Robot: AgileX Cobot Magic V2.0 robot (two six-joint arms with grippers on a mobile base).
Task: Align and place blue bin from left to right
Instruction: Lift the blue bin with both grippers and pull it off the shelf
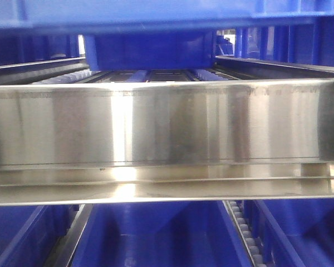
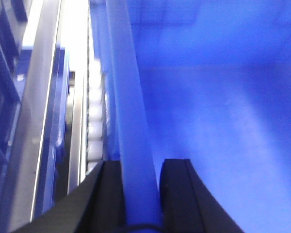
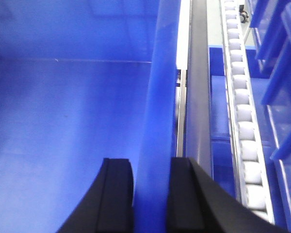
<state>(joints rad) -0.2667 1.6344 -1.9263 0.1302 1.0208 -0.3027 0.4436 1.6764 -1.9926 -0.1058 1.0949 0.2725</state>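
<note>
Left pincer [image 2: 141,170] clamped on blue bin [image 2: 223,126] rim, right pincer [image 3: 150,167] gripped the opposite rim, roller track [image 3: 243,121] ran beside

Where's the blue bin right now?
In both wrist views the blue bin is clamped: left tool on its left wall, right tool on its right wall, a roller track just outside each.

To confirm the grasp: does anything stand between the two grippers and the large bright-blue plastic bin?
Nothing visible does. The left gripper straddles one side wall of the large bright-blue plastic bin, and the right gripper straddles the opposite wall; both pairs of jaws press directly on the plastic.
</note>
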